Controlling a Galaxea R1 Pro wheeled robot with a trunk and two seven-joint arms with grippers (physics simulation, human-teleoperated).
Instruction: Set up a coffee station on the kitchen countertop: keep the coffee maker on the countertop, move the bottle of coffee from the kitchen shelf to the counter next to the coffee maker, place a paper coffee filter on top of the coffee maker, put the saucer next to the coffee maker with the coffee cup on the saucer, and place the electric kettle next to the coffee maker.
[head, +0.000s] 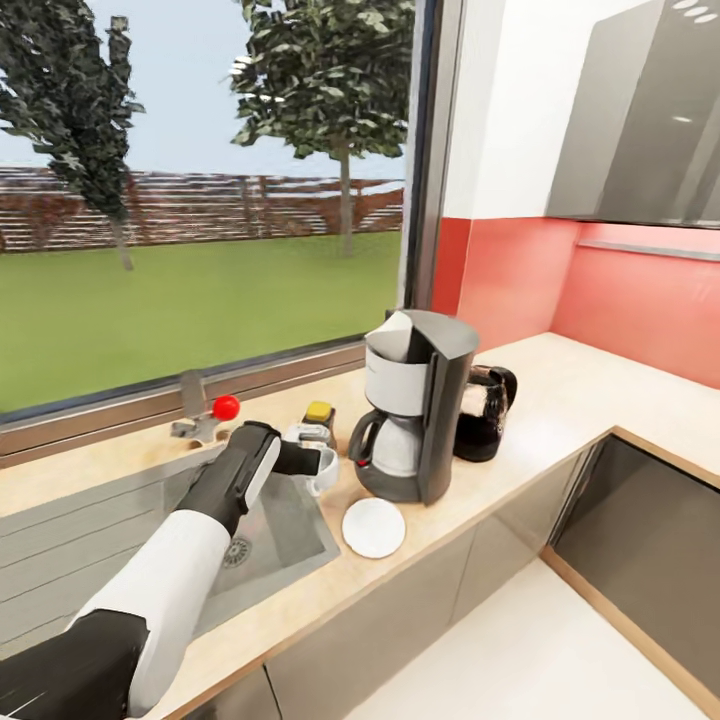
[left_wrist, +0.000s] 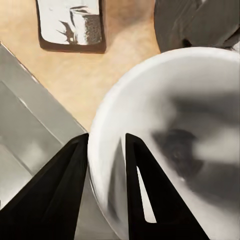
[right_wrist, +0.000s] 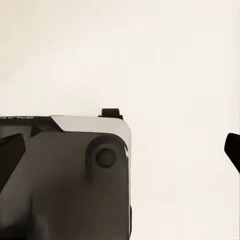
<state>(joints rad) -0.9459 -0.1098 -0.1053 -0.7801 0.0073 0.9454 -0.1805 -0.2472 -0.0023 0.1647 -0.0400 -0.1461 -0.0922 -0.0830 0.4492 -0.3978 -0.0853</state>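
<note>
The coffee maker (head: 420, 420) stands on the kitchen countertop (head: 560, 400) with the white paper coffee filter (head: 397, 330) sticking up from its top. Behind it to the right sits the electric kettle (head: 487, 412). The bottle of coffee (head: 318, 422) (left_wrist: 72, 25), with its yellow lid, stands to the machine's left. In front lies the saucer (head: 373, 527), bare. My left gripper (head: 318, 462) (left_wrist: 106, 137) is shut on the rim of the coffee cup (head: 327, 472) (left_wrist: 175, 125), one finger inside and one outside, beside the sink's corner. My right gripper (right_wrist: 120, 150) has its fingertips spread wide over pale floor.
A steel sink (head: 110, 540) is set into the counter at the left, with a faucet and red knob (head: 226, 407) behind it. A window runs along the back. The worktop turns a corner at the right under grey wall cabinets (head: 640, 120).
</note>
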